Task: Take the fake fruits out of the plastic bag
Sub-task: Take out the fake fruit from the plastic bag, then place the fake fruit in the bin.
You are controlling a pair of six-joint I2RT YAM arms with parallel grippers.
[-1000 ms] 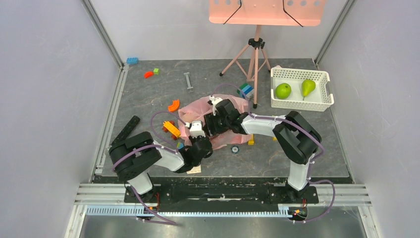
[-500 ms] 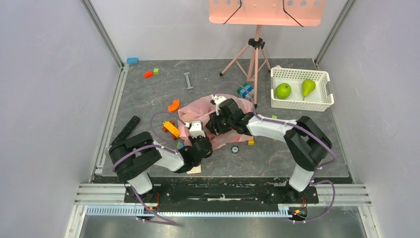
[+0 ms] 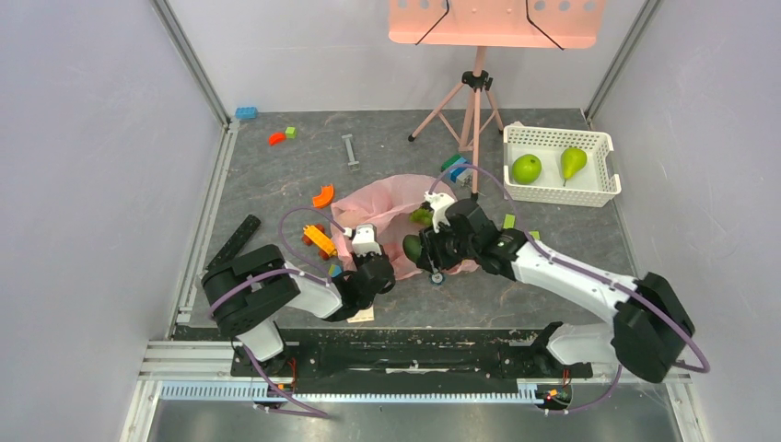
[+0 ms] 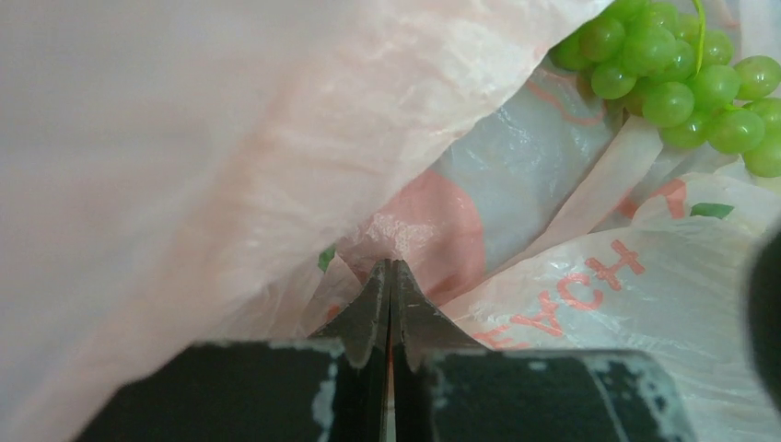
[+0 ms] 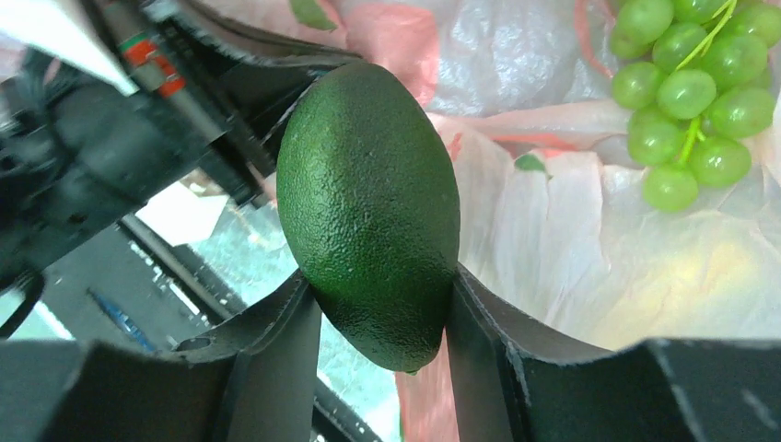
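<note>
Avocado (image 5: 368, 212) is what matters here: the right tool (image 5: 382, 281) has it clamped across the middle, jaws about half spread around its girth, at the near edge of the pink bag (image 3: 373, 198). The left tool (image 4: 391, 276) is pinched fully together on a fold of the bag's film, apparently to pin the bag to the bench (image 3: 276, 184) so it does not drag along as fruit comes out. Grapes (image 4: 681, 83) lie inside, deeper in. An apple (image 3: 527, 168) and a pear (image 3: 573, 163) sit in the white basket (image 3: 603, 198), likely the avocado's destination. A second ago the right arm reached deep into the bag with wider jaws. It has since drawn back with the avocado, while the left arm has stayed put.
</note>
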